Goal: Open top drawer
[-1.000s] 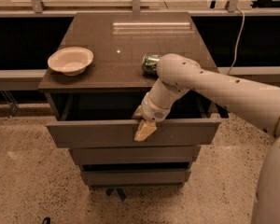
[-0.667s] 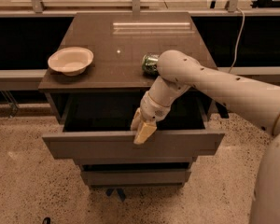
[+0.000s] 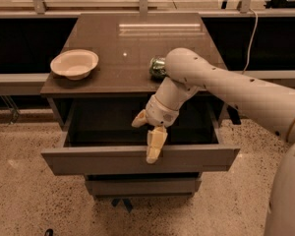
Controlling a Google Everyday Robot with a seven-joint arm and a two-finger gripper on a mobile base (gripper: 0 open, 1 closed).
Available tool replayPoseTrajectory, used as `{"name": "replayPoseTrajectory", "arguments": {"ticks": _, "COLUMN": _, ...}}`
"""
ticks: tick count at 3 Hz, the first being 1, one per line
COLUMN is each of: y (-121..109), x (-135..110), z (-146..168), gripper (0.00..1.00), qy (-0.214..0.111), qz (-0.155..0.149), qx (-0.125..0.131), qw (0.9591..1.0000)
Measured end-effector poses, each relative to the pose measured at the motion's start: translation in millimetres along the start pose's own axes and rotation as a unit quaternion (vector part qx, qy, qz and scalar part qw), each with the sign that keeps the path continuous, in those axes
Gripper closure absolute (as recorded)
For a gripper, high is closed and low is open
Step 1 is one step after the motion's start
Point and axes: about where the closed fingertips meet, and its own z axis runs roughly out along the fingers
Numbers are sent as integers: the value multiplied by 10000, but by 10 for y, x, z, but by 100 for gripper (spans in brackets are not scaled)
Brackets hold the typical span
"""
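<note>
The top drawer [image 3: 88, 160] of the dark grey-brown cabinet stands pulled far out, its shallow dark interior [image 3: 108, 127] showing. My gripper [image 3: 146, 136] hangs over the drawer's front edge near the middle. One cream finger [image 3: 155, 145] lies down over the front panel and the other finger [image 3: 139, 119] is inside the drawer, so the front edge sits between them. The white arm reaches in from the right.
A cream bowl [image 3: 74, 63] sits on the cabinet top [image 3: 118, 48] at the left. A green can [image 3: 158, 67] lies on the top, partly behind my arm. Lower drawer fronts [image 3: 137, 186] are closed beneath. Speckled floor [image 3: 24, 200] surrounds the cabinet.
The top drawer has slid further out toward the camera, and my gripper has moved with its front edge.
</note>
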Motion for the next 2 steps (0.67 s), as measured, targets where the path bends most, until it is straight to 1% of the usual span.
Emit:
{"name": "replayPoseTrajectory", "arguments": {"ticks": 1, "y": 2, "x": -2, "z": 14, "gripper": 0, "qy": 0, "qz": -2, "qx": -15, "qw": 10000}}
{"name": "replayPoseTrajectory", "arguments": {"ticks": 2, "y": 17, "x": 4, "z": 69, "gripper": 0, "qy": 269, "qz": 159, "qx": -157, "qw": 9994}}
